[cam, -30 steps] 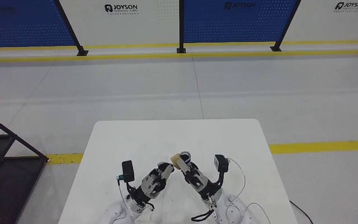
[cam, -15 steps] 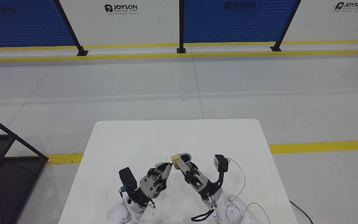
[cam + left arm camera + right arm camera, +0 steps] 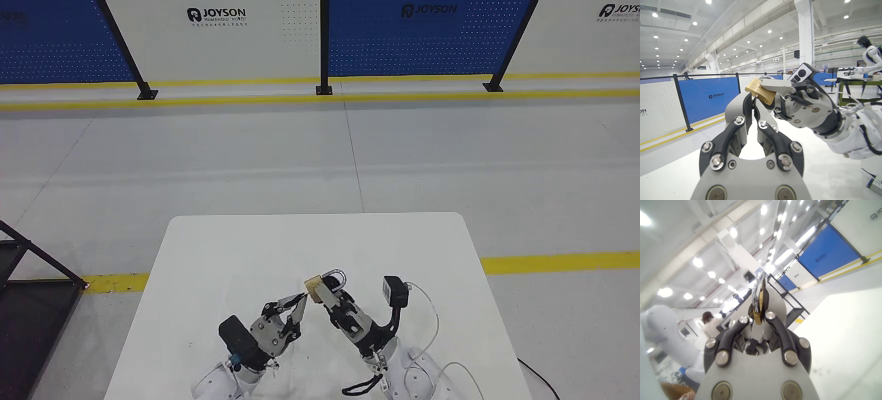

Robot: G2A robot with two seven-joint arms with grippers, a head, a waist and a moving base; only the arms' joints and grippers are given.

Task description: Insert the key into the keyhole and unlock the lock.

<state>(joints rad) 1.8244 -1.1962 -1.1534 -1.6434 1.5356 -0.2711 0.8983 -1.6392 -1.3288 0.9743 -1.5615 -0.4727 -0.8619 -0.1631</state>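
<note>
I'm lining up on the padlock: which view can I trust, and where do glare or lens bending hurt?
Left wrist view: padlock evenly lit in the right hand, fence posts skewed. Right wrist view: ceiling lights flare around the shackle. Top view: even light, no glare on the table.
</note>
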